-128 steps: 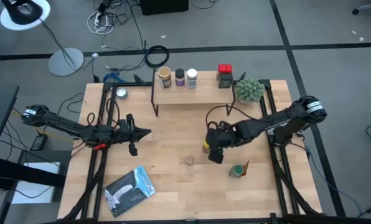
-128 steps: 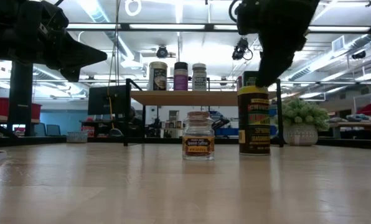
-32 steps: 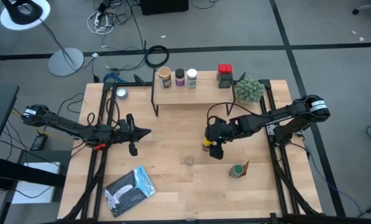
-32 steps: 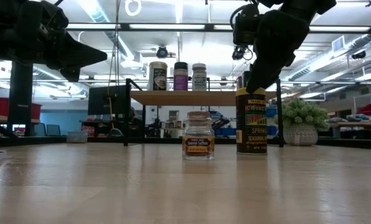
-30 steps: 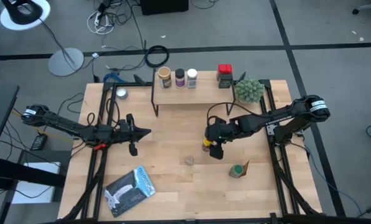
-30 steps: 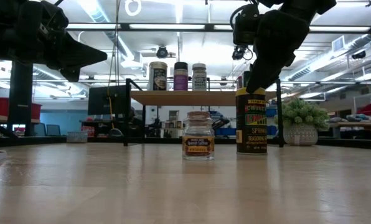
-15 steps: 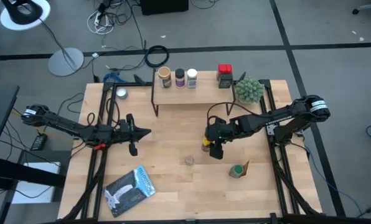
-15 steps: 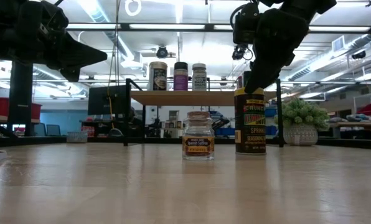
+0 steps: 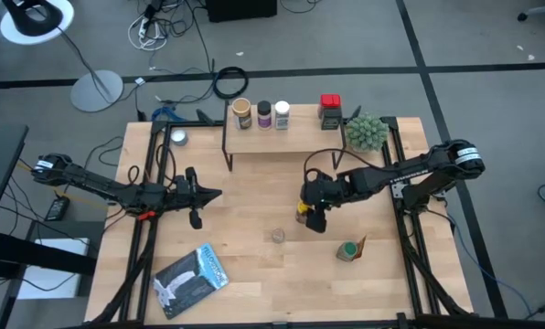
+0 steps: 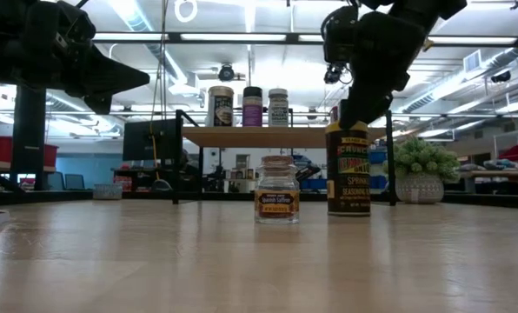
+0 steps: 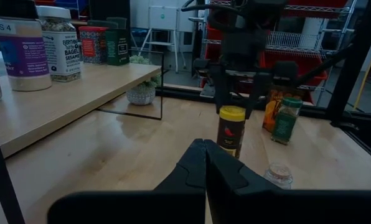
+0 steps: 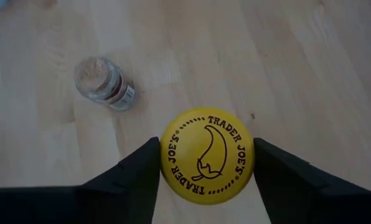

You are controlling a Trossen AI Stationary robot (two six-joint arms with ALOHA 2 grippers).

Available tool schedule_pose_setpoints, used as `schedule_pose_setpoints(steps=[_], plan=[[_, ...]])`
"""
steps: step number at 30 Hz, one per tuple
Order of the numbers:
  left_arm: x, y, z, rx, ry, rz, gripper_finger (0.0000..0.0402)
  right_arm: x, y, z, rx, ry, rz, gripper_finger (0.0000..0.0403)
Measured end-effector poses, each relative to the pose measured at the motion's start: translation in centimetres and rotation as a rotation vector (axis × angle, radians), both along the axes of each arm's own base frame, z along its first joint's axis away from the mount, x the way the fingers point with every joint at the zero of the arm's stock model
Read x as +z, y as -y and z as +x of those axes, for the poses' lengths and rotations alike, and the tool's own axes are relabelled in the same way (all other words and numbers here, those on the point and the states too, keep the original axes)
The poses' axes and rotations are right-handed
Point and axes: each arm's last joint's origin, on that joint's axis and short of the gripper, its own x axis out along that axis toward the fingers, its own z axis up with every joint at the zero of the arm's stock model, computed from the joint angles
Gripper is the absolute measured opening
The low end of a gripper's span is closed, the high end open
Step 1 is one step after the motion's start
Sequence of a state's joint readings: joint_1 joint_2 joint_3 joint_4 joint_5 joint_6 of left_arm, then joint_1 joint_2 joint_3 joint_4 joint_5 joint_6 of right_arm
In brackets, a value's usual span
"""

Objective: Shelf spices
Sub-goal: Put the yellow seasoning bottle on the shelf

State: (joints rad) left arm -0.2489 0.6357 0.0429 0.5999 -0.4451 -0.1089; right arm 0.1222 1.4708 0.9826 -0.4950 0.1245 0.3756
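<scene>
Right wrist view: the right gripper (image 12: 204,163) is clamped on the yellow-lidded spice jar (image 12: 206,155), which is seen from above against the desk (image 9: 254,196) top. If lifted off-centre, the jar could be tipped (a small glass jar (image 12: 104,83) stands near). The left gripper (image 11: 204,163) is held shut, waiting well apart.
</scene>
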Motion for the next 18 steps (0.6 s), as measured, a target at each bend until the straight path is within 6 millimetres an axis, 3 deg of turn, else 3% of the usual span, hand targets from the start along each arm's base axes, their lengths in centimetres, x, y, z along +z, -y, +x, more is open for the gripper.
schedule_pose_setpoints(steps=[11, 18], plan=[[0.0, 0.0, 0.0, 0.000, 0.000, 0.000, 0.0002, 2.8, 0.1, 1.0, -0.008, 0.056, 0.006, 0.0226], [0.1, 0.0, 0.0, 0.000, 0.010, -0.003, 0.0002, 5.2, 1.7, 1.7, -0.035, 0.101, -0.014, 0.0222]])
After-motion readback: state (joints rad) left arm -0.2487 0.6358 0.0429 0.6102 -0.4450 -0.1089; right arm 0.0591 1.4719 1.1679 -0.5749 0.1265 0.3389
